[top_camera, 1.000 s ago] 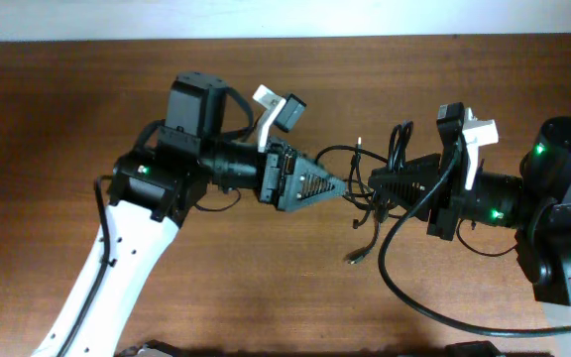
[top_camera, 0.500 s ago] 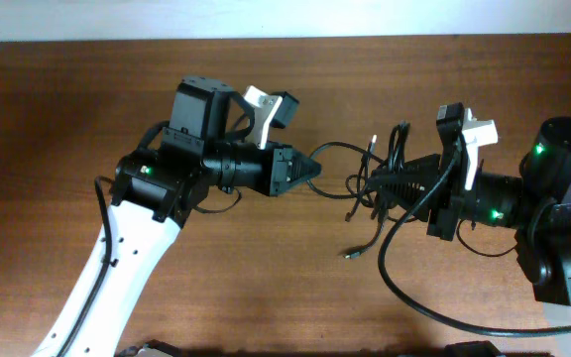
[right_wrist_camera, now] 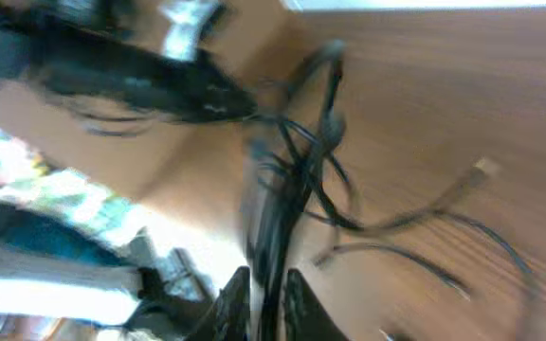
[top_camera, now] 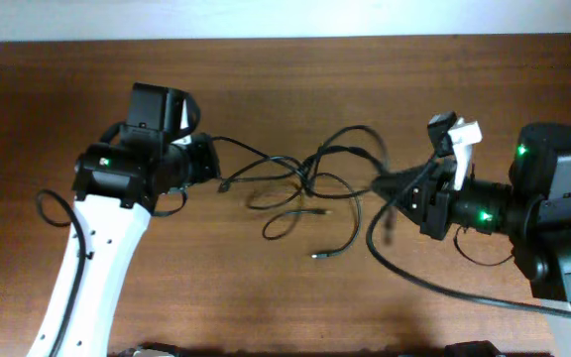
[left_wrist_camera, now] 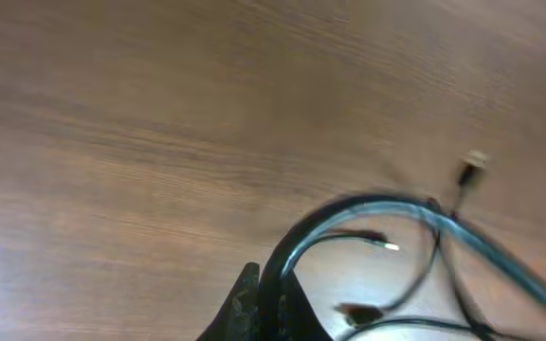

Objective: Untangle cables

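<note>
Several thin black cables (top_camera: 305, 164) hang stretched in loose loops above the brown table between my two grippers. My left gripper (top_camera: 209, 162) at the left is shut on one cable, which comes out between its fingertips (left_wrist_camera: 265, 282) and arcs to the right (left_wrist_camera: 387, 204). My right gripper (top_camera: 383, 184) holds the other end of the bundle. Its fingers stand a narrow gap apart with dark strands (right_wrist_camera: 320, 142) running between them (right_wrist_camera: 263, 277); that view is blurred. Small plug ends hang loose above the table (top_camera: 317, 256) (left_wrist_camera: 472, 163) (right_wrist_camera: 484, 169).
The right arm's own thick black wire (top_camera: 414, 288) loops over the table in front of it. The left arm's white link (top_camera: 77, 288) runs to the near left edge. The table's far edge (top_camera: 285, 40) meets a white wall.
The left gripper shut on a cable and pulled far to the left. The tight knot between the grippers has spread into long loops. The right gripper stayed nearly in place.
</note>
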`<action>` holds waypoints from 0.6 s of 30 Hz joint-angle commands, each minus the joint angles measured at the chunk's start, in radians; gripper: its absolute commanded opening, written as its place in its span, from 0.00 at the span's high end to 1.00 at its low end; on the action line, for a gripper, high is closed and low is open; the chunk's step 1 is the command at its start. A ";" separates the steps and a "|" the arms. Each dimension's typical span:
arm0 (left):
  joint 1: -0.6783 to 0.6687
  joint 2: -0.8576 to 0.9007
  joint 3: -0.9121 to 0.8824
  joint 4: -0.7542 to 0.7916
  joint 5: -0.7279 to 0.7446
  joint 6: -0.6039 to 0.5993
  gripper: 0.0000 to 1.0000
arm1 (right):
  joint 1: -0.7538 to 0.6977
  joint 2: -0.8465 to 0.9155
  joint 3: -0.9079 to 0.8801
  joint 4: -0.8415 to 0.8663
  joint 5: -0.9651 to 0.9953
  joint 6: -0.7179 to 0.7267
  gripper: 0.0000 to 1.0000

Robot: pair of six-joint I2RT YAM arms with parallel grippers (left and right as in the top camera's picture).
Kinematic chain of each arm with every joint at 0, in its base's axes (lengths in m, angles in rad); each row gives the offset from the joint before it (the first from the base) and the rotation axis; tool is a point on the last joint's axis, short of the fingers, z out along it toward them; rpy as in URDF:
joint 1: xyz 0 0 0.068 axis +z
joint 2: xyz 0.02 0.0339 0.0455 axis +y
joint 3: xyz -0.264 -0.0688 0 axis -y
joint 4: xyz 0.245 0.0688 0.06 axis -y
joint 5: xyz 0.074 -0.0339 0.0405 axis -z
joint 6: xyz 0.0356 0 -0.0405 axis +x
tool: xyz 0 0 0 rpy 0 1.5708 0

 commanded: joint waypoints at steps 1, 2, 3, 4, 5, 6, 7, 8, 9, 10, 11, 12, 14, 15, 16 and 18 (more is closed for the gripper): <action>0.028 0.011 0.002 -0.001 -0.074 -0.020 1.00 | -0.005 -0.015 0.021 -0.099 0.402 -0.013 0.71; 0.028 0.011 0.002 0.000 -0.073 -0.021 1.00 | -0.005 -0.015 0.021 -0.134 0.491 -0.013 0.60; 0.028 0.011 0.002 0.000 -0.073 -0.021 1.00 | -0.005 -0.015 0.021 -0.161 0.552 -0.013 0.54; 0.028 0.011 0.002 0.000 -0.056 -0.020 1.00 | -0.005 -0.015 0.020 -0.189 0.610 -0.013 0.45; 0.028 0.011 0.002 0.000 -0.044 -0.021 1.00 | -0.005 -0.014 0.020 -0.198 0.621 -0.014 0.35; 0.028 0.011 0.002 0.000 -0.037 -0.021 1.00 | -0.005 -0.012 0.020 -0.201 0.620 -0.014 0.27; 0.028 0.011 0.002 0.003 -0.013 -0.020 1.00 | -0.005 -0.002 0.020 -0.204 0.620 -0.014 0.20; 0.028 0.011 0.003 0.020 0.047 0.004 1.00 | -0.005 0.010 0.020 -0.208 0.620 -0.014 0.14; 0.028 0.011 0.003 0.049 0.131 0.064 1.00 | -0.005 0.023 0.020 -0.209 0.616 -0.014 0.09; 0.028 0.011 0.003 0.074 0.214 0.117 1.00 | -0.004 0.043 0.020 -0.213 0.608 -0.014 0.05; 0.028 0.011 0.003 0.104 0.317 0.167 1.00 | -0.004 0.073 0.020 -0.219 0.583 -0.014 0.01; 0.028 0.011 0.003 0.118 0.373 0.185 1.00 | -0.004 0.101 0.020 -0.220 0.550 -0.014 0.00; 0.027 0.011 0.003 0.143 0.536 0.274 1.00 | -0.003 0.166 0.020 -0.218 0.470 -0.014 0.00; 0.026 0.011 0.003 0.158 0.647 0.327 1.00 | -0.003 0.193 0.020 -0.214 0.438 -0.015 0.00; 0.020 0.011 0.003 0.181 0.768 0.371 1.00 | -0.003 0.226 0.020 -0.205 0.406 -0.019 0.00; -0.008 0.011 0.003 0.249 0.941 0.399 1.00 | -0.003 0.278 0.020 -0.187 0.347 -0.045 0.00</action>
